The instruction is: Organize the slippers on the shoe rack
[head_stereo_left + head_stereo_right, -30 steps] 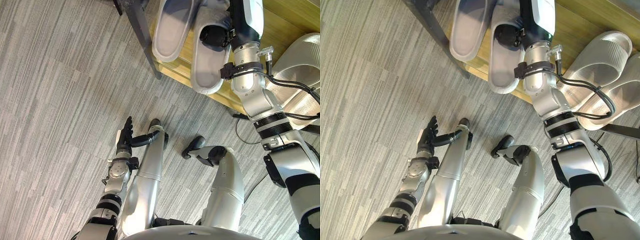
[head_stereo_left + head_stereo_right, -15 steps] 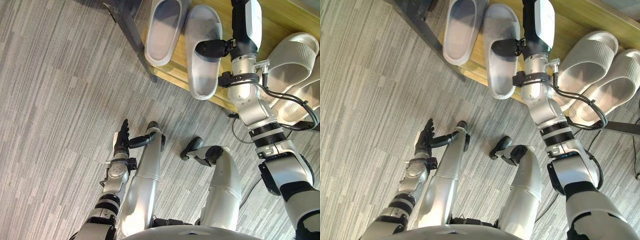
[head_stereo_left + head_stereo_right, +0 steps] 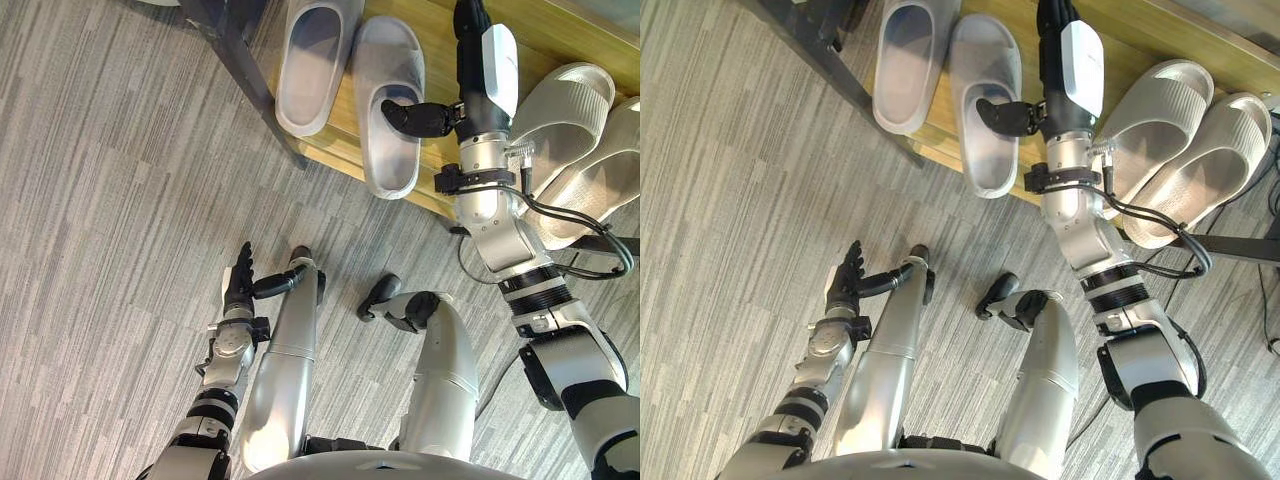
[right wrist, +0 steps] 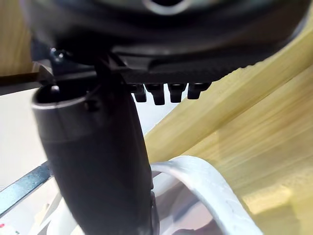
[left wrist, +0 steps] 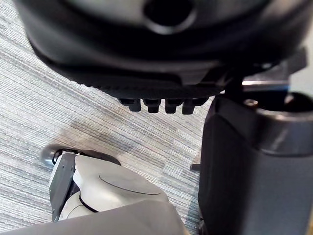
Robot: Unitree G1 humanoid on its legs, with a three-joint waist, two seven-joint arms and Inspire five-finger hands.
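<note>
- The whole view is sliding compared with a second ago. That's the head camera moving, not the stuff. More of the light wooden shelf (image 3: 570, 30) of the shoe rack is coming into frame, along with a pair of beige ribbed slippers (image 3: 560, 100) lying toward its right end.
- The right hand (image 3: 487, 75) is still hanging over the shelf with its fingers stretched out straight, not wrapped round anything. Its thumb (image 3: 415, 118) is sticking out sideways across the mouth of the pale grey rubber slipper (image 3: 390, 60). I can't tell if the thumb is actually pressing on it or just hovering.
- That grey slipper is sitting just beside its matching grey mate (image 3: 310, 60) near the shelf's left end, by the dark metal rack leg (image 3: 250, 80), same as half a second ago. Its heel is still poking out past the shelf's front edge, while the mate is lying further in.
- The left hand (image 3: 238, 285) is still dangling low over the grey striped carpet floor (image 3: 100, 200), fingers straight, doing nothing.
- My read: nothing is really shifting on the shelf. The pair is on the rack but isn't squared up yet, so that slipper is probably needing a nudge deeper until the heels line up.
</note>
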